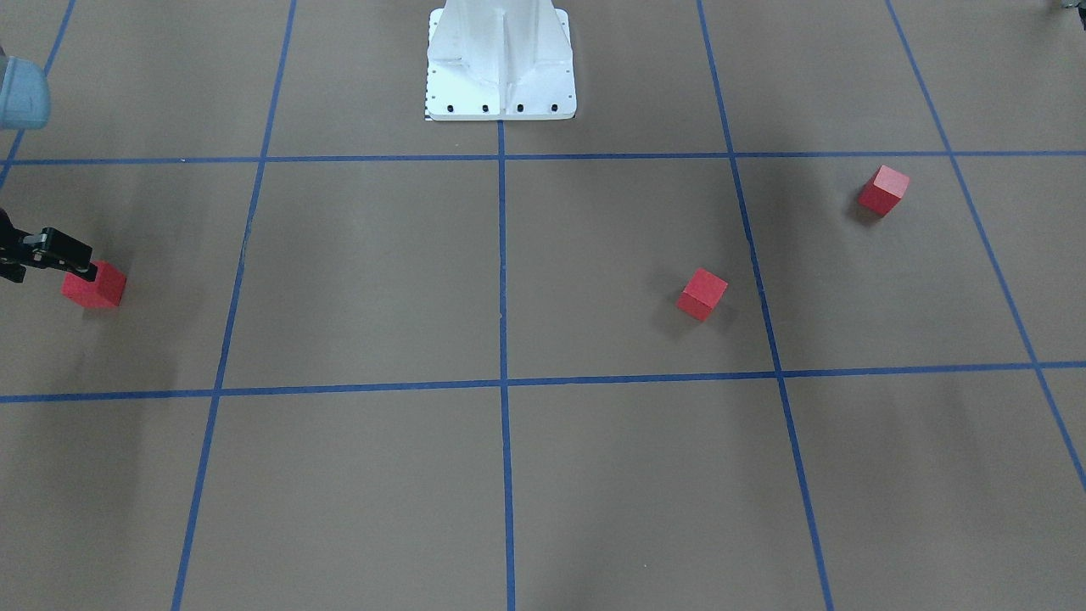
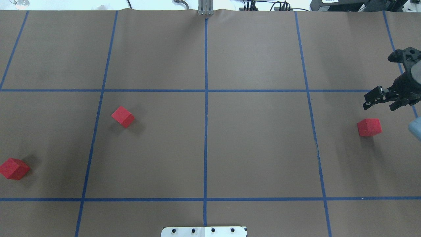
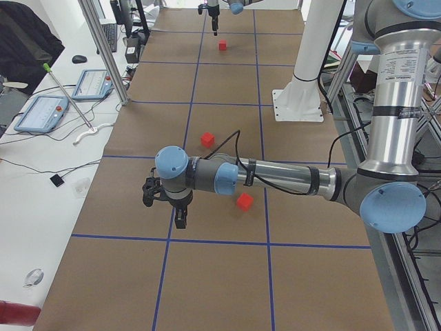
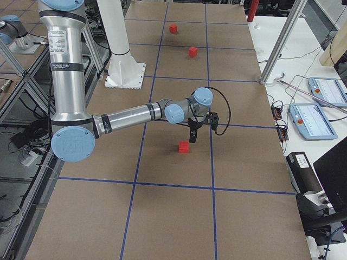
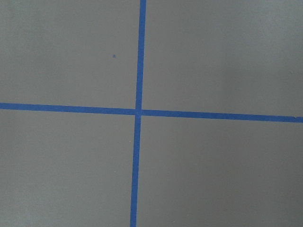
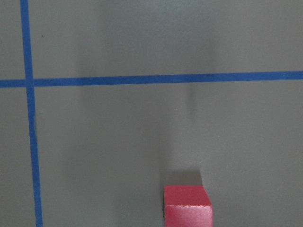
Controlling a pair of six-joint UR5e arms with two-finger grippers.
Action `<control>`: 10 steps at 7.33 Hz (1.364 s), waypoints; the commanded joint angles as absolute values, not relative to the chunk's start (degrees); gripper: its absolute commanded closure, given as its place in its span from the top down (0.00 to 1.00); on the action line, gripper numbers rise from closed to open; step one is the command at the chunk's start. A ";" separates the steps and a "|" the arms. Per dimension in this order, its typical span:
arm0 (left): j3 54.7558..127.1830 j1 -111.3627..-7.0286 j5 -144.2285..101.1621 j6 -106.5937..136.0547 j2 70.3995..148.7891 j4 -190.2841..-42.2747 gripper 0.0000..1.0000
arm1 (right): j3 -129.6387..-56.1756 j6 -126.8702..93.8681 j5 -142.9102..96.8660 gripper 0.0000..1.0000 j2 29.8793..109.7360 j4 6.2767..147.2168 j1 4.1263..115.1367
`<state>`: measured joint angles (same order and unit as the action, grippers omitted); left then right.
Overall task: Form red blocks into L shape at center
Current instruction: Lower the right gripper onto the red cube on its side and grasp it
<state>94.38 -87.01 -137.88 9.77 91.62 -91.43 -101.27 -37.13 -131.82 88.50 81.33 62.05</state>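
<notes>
**Obs 1:** Block positions, overhead view?

**Obs 2:** Three red cubes, all separate. Block A (image 2: 122,116) sits in the cell just left of the centre line (image 2: 205,144), toward that cell's far left corner. Block B (image 2: 14,168) lies one cell further left, nearer the robot, at the frame edge. Block C (image 2: 369,127) lies on the robot's right, past the second tape line out from the middle. All three are well apart from the centre line and from each other.

**Obs 1:** Right gripper?

**Obs 2:** The right gripper (image 2: 367,101) hangs pointing down over the tabletop (image 2: 256,148), just on the far side of block C and apart from it in the overhead view. Jaws wide open, nothing between them. Its wrist camera has block C at the bottom edge of the frame.

**Obs 1:** Left?

**Obs 2:** The left gripper (image 3: 180,222) shows in the left side view alone, high over a tape line, arm stretched across the tabletop with block B near the forearm. Jaws: cannot tell. Its wrist camera shows a tape crossing (image 5: 138,112).
</notes>
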 commanded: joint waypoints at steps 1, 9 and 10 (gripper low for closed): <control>94.48 -87.01 -137.90 9.76 91.67 -91.49 1.00 | -100.29 -41.31 -123.70 0.98 88.77 78.84 56.62; 94.92 -87.01 -137.90 9.76 91.67 -91.58 1.00 | -96.59 -40.87 -124.01 0.73 90.43 76.82 55.29; 95.10 -87.01 -137.90 9.76 91.67 -91.58 1.00 | -96.59 -40.96 -124.01 0.27 91.74 75.77 55.28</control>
<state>94.94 -87.01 -137.90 9.76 91.67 -91.55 -96.62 -40.81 -123.95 90.52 76.67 55.47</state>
